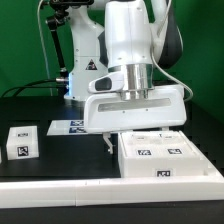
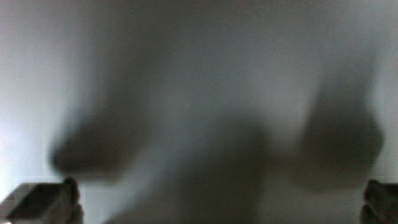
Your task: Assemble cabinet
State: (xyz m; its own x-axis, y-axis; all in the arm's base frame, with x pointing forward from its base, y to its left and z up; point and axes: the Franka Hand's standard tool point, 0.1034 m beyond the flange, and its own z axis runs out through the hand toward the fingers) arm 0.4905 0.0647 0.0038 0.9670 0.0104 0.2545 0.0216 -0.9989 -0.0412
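Item: my two-finger gripper (image 1: pixel 135 138), with a white blocky housing and slim pale fingers (image 1: pixel 108 146). They are spread wide. In the wrist view the tips sit at opposite edges with only a blurred pale-grey surface between them, and nothing is clamped.

Item: white plastic box-like cabinet (image 1: pixel 165 158), smooth blocky panels carrying black-and-white square tags. It lies just beside my fingers; I cannot tell whether they touch it.

Item: small white tagged block (image 1: pixel 22 142), well apart from my fingers.

Item: the marker board (image 1: pixel 72 127), thin and flat, near my fingers on the matte black table (image 1: pixel 60 162).

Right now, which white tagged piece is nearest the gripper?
The big flat box on the exterior view's right, close by the gripper; the small cube sits far off at that view's left.
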